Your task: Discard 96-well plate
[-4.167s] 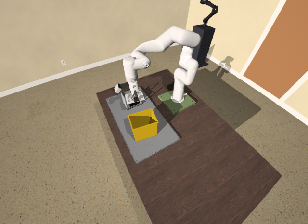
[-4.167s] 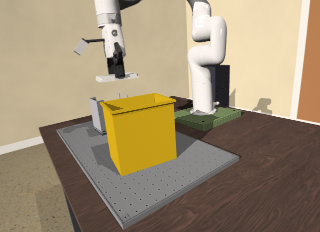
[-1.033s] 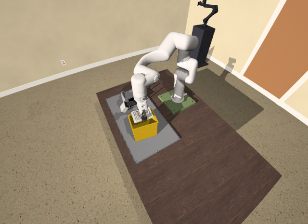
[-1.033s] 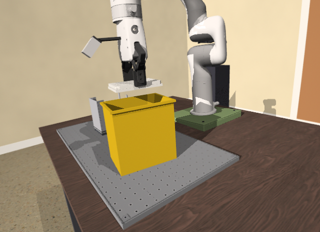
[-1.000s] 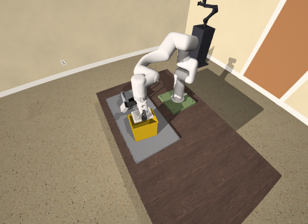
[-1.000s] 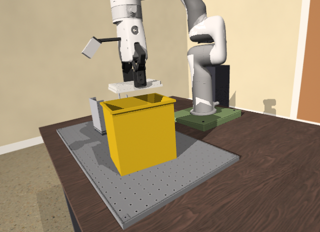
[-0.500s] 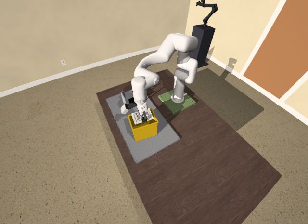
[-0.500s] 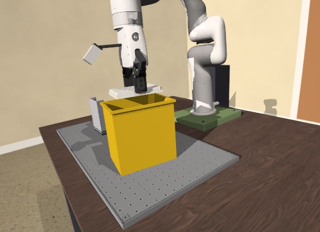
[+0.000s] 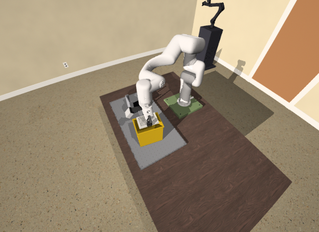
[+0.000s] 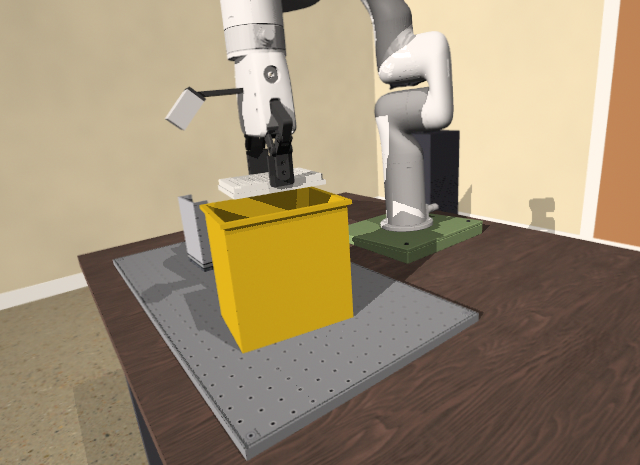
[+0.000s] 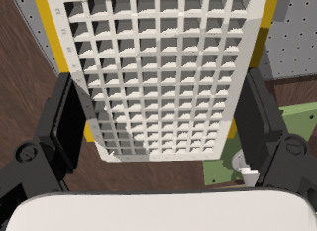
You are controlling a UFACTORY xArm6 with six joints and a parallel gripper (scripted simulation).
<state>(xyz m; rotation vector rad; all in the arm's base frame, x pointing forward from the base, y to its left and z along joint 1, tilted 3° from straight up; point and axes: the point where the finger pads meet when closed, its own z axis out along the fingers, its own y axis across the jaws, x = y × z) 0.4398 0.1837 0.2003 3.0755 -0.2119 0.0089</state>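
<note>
Plate (image 10: pixel 271 182) first: the white 96-well plate is off the rack and hangs level just above the mouth of the yellow bin (image 10: pixel 284 274), held across its width by the gripper (image 10: pixel 272 177). The black fingers stand wide apart, pressed on the plate's two long sides, so the grasp is firm and the hand holds nothing else. From the wrist view the plate covers most of the bin's opening, with the yellow rim showing along its left and right edges. The lifting and carrying thus look done; what is left, as I judge it, is to let go so the plate falls below the rim. The bin stands upright on the grey perforated board (image 10: pixel 330 367). The grey rack (image 10: pixel 195 231) sits just behind the bin to the left; its lower plate cannot be made out.
</note>
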